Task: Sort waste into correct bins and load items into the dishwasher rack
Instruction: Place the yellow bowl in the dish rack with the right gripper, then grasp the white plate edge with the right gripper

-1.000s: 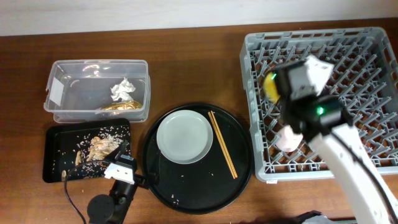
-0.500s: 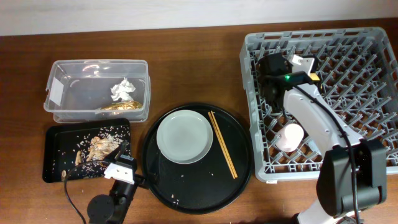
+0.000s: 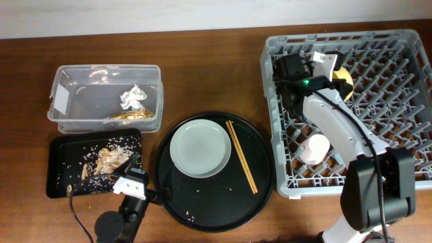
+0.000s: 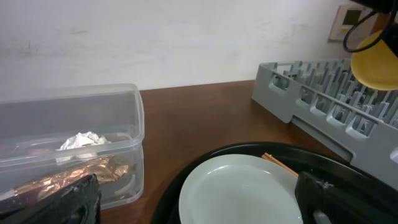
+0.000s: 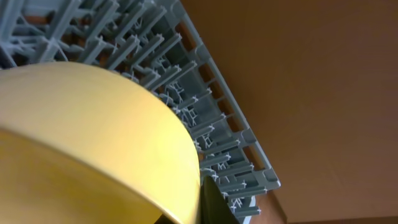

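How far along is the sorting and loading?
Done: crumpled white tissue and brown-gold wrapper lie in the clear plastic box, tan food scraps in the black rectangular tray, pink cup in the grey pegged rack. In hand: right gripper holds the small yellow bowl over the rack. Remaining: white round plate and wooden chopsticks on the round black tray.

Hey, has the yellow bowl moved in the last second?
Yes. In the overhead view the yellow bowl has shifted right, away from the dishwasher rack left wall, toward the rack's middle.
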Robot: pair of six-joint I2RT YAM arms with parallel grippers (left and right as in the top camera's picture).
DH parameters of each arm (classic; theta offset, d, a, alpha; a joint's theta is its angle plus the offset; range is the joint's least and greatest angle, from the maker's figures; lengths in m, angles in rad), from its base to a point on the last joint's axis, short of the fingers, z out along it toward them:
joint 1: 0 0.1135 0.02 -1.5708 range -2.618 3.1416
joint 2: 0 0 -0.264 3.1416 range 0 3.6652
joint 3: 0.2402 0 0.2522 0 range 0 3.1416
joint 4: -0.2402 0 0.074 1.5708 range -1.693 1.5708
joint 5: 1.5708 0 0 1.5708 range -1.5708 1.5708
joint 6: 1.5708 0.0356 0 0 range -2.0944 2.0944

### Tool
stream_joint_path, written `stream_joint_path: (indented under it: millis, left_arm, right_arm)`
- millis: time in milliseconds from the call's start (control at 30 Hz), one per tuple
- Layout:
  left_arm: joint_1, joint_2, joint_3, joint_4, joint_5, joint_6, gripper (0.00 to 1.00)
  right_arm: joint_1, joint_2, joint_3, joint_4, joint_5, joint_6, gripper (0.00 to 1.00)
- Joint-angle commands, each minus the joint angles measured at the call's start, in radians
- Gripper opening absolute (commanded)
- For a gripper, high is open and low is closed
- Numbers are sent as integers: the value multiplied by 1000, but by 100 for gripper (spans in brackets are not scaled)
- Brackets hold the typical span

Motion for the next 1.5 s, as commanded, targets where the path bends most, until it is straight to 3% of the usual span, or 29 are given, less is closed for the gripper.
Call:
stream_joint_path:
  millis: [0,167,200,233,300,433,533,700,933,1100,1200,1300,1400,1467]
  left_arm:
    - [5,-6,-8,2,3,13,99]
    - [5,-6,-8,2,3,13,99]
    - [5,-6,-8,2,3,13,99]
    - [5,-6,-8,2,3,13,99]
    - [5,-6,-8,2,3,13,99]
    - [5,-6,-8,2,3,13,99]
    - [5,-6,-8,2,3,13,99]
    - [5,-6,-8,2,3,13,99]
    - [5,-6,-8,2,3,13,99]
    - [5,-6,-8,2,3,13,99]
    - [5,-6,-8,2,3,13,99]
    - [5,-6,-8,2,3,13,99]
    - [5,-6,-8,2,3,13,99]
    - [5,-6,-8,2,3,13,100]
  right_arm:
    - [1,39,17,-45,-100,8,4]
    - [68,38,18,-185,-131,16,4]
    - [86,25,18,-219,-135,50,11]
    - [106,4,19,-256,-146,89,27]
    - [131,-28,19,-295,-170,119,32]
    - [188,-155,19,-354,-299,121,52]
    - [236,-243,19,-360,-568,82,62]
    - [355,-249,-2,-327,-1191,54,61]
    - [508,-77,-117,-109,-1236,199,61]
    - [513,122,-119,-29,-1365,314,35]
    - [513,127,-118,-33,-1379,331,7]
    - [509,31,-109,-61,-1297,323,4]
    - [482,-134,-68,-168,-1039,311,4]
    - [449,-239,-48,-179,-891,214,4]
